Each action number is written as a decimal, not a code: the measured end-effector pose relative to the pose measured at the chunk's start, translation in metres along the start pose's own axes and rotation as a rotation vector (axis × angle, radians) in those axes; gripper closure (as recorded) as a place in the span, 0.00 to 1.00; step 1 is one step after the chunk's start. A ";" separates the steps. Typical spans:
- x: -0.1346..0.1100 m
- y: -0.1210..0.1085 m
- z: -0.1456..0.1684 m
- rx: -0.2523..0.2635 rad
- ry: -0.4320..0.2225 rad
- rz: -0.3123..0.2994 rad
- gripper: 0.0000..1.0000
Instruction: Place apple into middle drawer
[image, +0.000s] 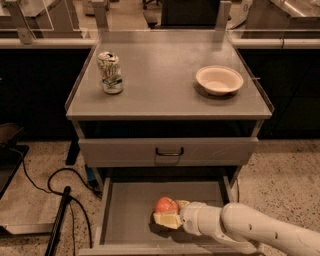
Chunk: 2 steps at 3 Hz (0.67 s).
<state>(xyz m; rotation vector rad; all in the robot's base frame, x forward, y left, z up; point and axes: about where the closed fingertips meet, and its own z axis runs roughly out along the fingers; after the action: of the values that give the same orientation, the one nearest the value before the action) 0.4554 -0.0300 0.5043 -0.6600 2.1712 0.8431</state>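
Apple (165, 203) in gripper (169, 212), middle drawer (131, 212); can (110, 73), bowl (219, 79) above

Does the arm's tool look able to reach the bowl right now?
Probably not directly: the tool is low in the middle drawer, holding the apple; the bowl sits above on the cabinet top.

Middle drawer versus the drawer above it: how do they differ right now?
The middle drawer is pulled out, floor showing; the upper drawer is shut, only its front visible. The middle drawer holds the apple, with the gripper at it; the upper drawer's inside is hidden. The upper drawer shows a dark loop handle; the middle drawer's is out of view. Both are grey, in one cabinet.
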 end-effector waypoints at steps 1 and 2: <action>0.014 -0.011 0.013 0.000 0.012 0.035 1.00; 0.032 -0.038 0.037 0.035 0.049 0.061 1.00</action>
<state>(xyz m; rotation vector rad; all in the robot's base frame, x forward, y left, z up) 0.4761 -0.0346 0.4462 -0.6053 2.2550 0.8265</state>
